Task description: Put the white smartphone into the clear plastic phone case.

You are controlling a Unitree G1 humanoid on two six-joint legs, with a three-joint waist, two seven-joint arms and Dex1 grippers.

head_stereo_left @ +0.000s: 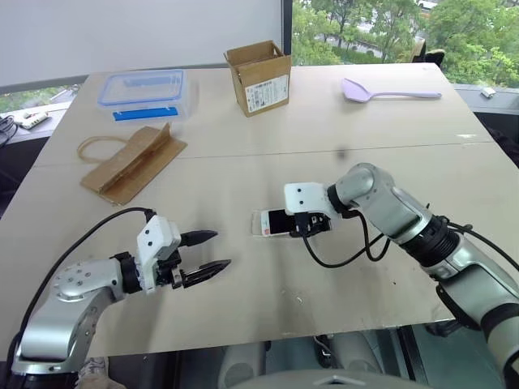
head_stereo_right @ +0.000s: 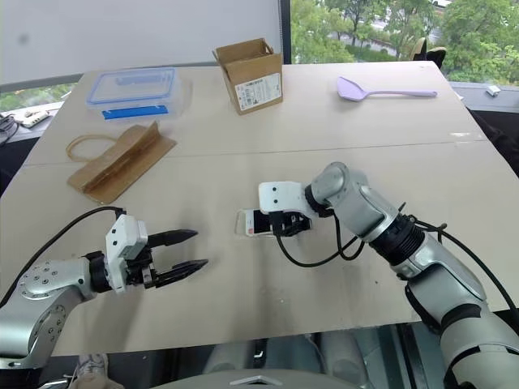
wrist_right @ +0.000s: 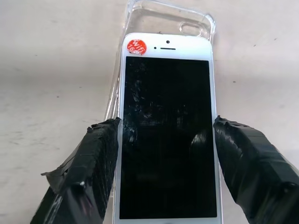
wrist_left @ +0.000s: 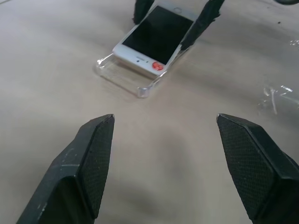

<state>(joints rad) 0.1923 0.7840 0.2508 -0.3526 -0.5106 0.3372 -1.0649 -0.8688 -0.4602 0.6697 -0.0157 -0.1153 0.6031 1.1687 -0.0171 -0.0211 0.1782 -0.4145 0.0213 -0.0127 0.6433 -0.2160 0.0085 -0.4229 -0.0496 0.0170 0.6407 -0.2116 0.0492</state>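
The white smartphone [wrist_right: 168, 135] lies screen up in the middle of the table [head_stereo_left: 243, 308], a red sticker at its top corner. Its top end rests over the clear plastic phone case [wrist_right: 163, 18], whose rim sticks out beyond the phone [wrist_left: 156, 35]. My right gripper [head_stereo_left: 304, 225] points down and to the left. Its taped fingers [wrist_right: 93, 158] press against both long edges of the phone. My left gripper [head_stereo_left: 219, 250] stands open a hand's width to the left of the case [wrist_left: 121, 77], pointing at it with nothing between its fingers.
A clear box with a blue-rimmed lid [head_stereo_left: 144, 93] and a brown paper bag [head_stereo_left: 130, 162] sit at the back left. An open cardboard box [head_stereo_left: 259, 77] stands at the back middle, and a purple spoon [head_stereo_left: 389, 93] lies at the back right.
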